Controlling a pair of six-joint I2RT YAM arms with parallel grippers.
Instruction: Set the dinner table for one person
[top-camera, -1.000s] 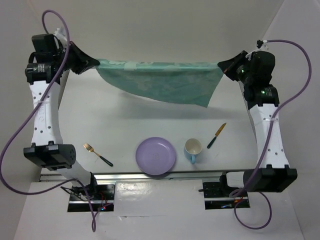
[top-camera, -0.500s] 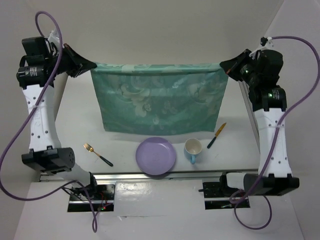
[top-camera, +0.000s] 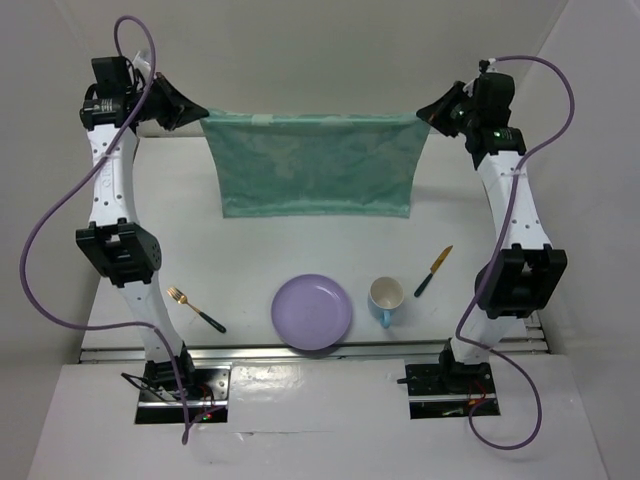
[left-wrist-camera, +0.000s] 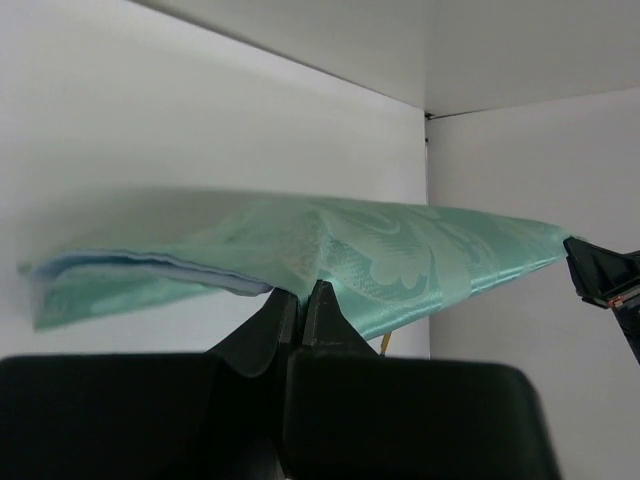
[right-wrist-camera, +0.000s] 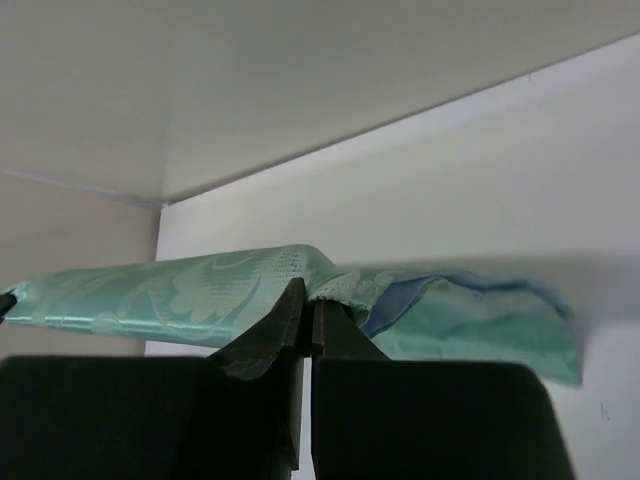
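Observation:
A green patterned cloth placemat (top-camera: 315, 165) hangs stretched between my two grippers above the far half of the white dinner table (top-camera: 300, 250). My left gripper (top-camera: 200, 118) is shut on its top left corner (left-wrist-camera: 300, 262); my right gripper (top-camera: 424, 112) is shut on its top right corner (right-wrist-camera: 335, 285). The placemat's lower edge hangs over the table's middle. On the near part of the table lie a gold fork (top-camera: 195, 308) with a dark handle, a purple plate (top-camera: 313, 312), a blue mug (top-camera: 386, 298) and a gold knife (top-camera: 433, 271) with a dark handle.
White walls (top-camera: 330, 50) close the table at the back and on both sides. Purple cables (top-camera: 45, 250) loop beside each arm. A metal rail (top-camera: 320, 352) runs along the near edge by the arm bases.
Both arms have reached further back and moved closer together with the placemat. The cloth has swung from slanting to hanging flat, and now hangs further from the plate and mug.

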